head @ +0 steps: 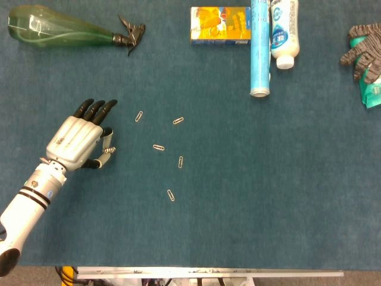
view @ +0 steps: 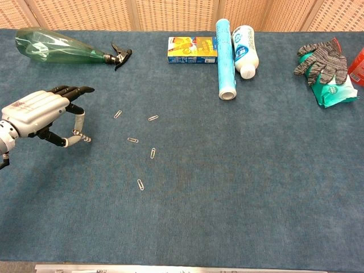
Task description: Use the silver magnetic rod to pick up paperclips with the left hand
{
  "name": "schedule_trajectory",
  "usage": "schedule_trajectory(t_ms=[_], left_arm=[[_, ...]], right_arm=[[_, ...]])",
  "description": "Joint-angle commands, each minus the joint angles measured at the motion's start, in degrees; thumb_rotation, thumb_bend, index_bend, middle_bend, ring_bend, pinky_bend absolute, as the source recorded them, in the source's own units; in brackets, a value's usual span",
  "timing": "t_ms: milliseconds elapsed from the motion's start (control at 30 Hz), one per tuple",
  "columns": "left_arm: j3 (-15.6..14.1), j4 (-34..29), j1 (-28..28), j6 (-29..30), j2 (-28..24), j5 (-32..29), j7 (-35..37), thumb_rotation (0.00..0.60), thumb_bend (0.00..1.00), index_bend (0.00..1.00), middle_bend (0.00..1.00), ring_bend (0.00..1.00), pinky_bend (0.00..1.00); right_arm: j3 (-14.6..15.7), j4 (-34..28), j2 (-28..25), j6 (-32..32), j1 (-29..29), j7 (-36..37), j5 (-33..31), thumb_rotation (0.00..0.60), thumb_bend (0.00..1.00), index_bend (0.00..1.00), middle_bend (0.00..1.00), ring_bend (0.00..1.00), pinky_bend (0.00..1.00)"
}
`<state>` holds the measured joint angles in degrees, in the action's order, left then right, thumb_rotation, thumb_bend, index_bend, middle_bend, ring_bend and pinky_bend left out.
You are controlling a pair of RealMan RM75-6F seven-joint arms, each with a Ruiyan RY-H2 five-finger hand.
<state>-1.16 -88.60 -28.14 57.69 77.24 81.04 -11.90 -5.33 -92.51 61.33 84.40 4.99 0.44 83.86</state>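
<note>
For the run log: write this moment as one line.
left hand holds silver magnetic rod | rod tip off the blue table | five metal paperclips lie loose to its right, none on rod | right hand not in view
</note>
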Motion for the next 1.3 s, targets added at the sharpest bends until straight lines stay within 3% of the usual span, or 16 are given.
schedule_trajectory(t_ms=[33, 1300], left_arm=[[0.04, -0.03, -0.1, -0.11, 0.06, -0.08, -0.07, 0.6, 0.32, 0.56, 0.0, 0.0, 0.0], [1.83, -3.53, -3.18, -1.2, 2.03, -0.3, -1.91, 0.6, 0.32, 0.58, 0.0, 0.0, 0.0]], right_arm=[[0.01, 0.06, -0.01, 0.05, -0.04, 0.07, 0.0, 0.6, 0.11, 0.42, 0.26, 0.24, 0.41], [-0.05, 0.12, -0.16, 0.27, -0.25, 0.66, 0.02, 0.6, 0.11, 0.42, 0.26, 0.24, 0.41]])
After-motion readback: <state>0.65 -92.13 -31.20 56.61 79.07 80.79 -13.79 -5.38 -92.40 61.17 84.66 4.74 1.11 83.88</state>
